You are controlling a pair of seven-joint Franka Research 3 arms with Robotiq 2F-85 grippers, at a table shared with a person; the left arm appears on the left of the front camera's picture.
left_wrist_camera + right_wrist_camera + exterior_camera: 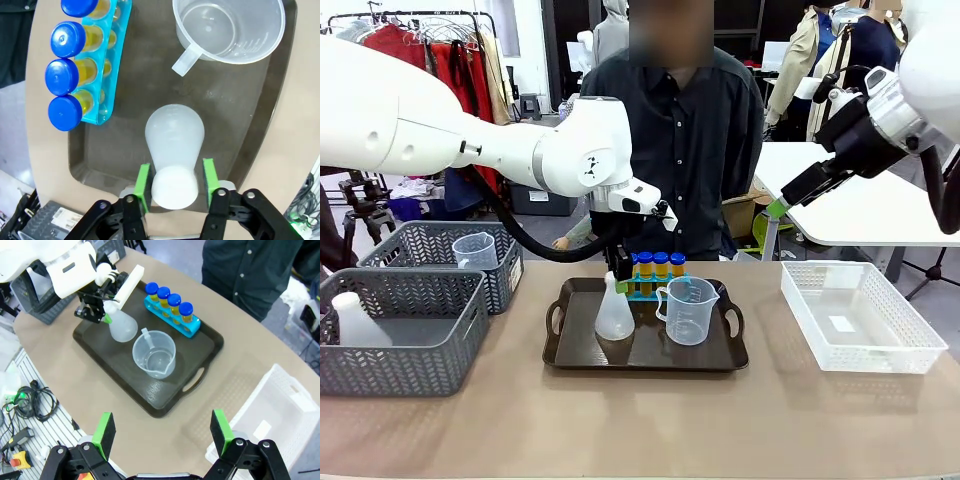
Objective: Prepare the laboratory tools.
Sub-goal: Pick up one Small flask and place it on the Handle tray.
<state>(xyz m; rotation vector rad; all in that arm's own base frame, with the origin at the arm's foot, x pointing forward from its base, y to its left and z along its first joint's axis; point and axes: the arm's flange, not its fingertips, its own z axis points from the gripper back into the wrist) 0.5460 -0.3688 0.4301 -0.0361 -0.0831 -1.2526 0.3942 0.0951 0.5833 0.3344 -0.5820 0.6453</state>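
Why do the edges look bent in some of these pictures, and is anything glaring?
Left wrist view: wide-angle lens bows the dark brown handled tray; soft sheen on the clear handled measuring beaker. Right wrist view: table edge curves likewise. Front view: even lighting, straight lines.

Both arms were glossy white with rounded shells; the left arm (pixel 470 135) carried a small dark logo mark on its rounded joint and a thick black cable looping beneath it. The right arm (pixel 920 85) ended in a black wrist section. Each gripper was black with bright green pads: the left gripper (pixel 175 185) showed bolted black linkages, as did the right gripper (pixel 162 432). The person (pixel 690 130) wore a dark buttoned shirt
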